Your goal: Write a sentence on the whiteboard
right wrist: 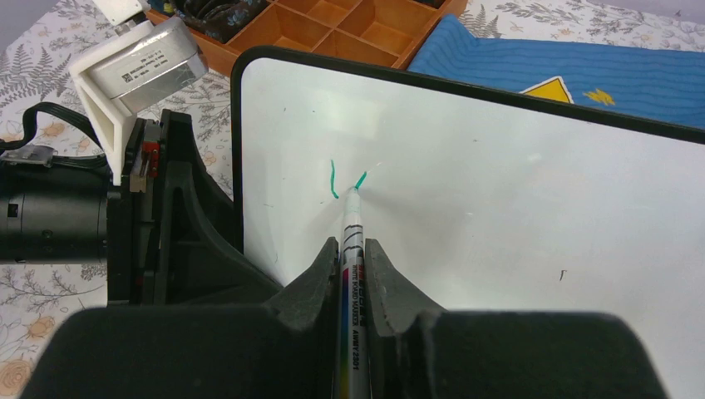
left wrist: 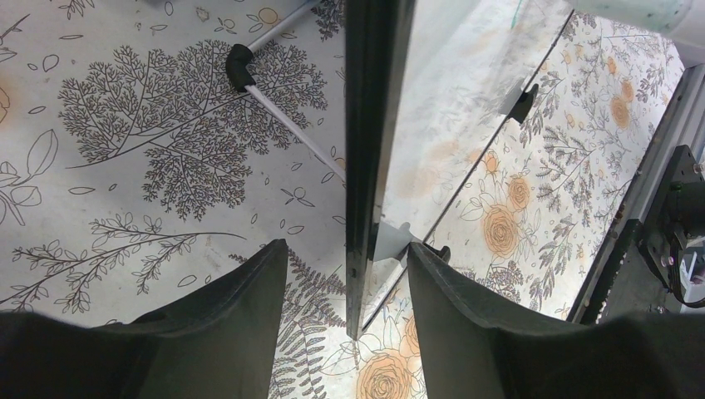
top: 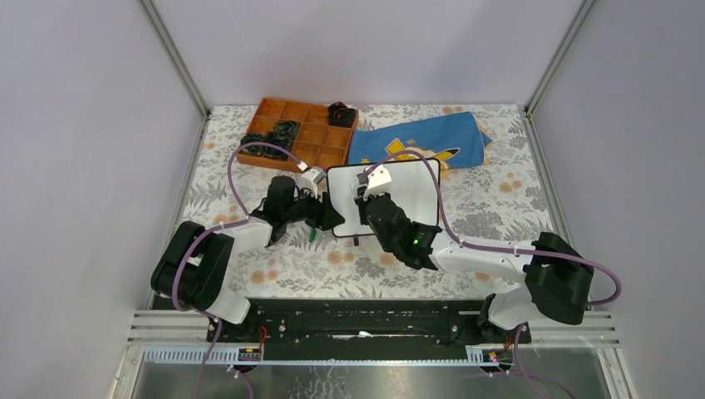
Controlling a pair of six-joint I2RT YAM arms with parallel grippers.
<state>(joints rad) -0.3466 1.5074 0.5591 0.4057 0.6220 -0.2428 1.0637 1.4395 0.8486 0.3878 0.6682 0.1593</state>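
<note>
1. The whiteboard point(top: 416, 187) stood propped at a tilt mid-table on the floral tablecloth point(top: 499, 199).
2. The right gripper point(right wrist: 351, 245) was clamped narrowly on a marker point(right wrist: 352, 218), whose tip touched the board beside two short green strokes point(right wrist: 334, 181) near the upper left corner.
3. The left gripper point(left wrist: 345, 249) stood with its jaws apart on either side of the board's left frame edge, with tablecloth showing between the left finger and the frame.
4. Its body crowded the edge just left of the strokes.
5. An orange compartment tray point(top: 312, 133) holding dark parts sat behind the board's far left corner.
6. A blue cloth point(top: 420, 140) lay just behind the far edge.
</note>
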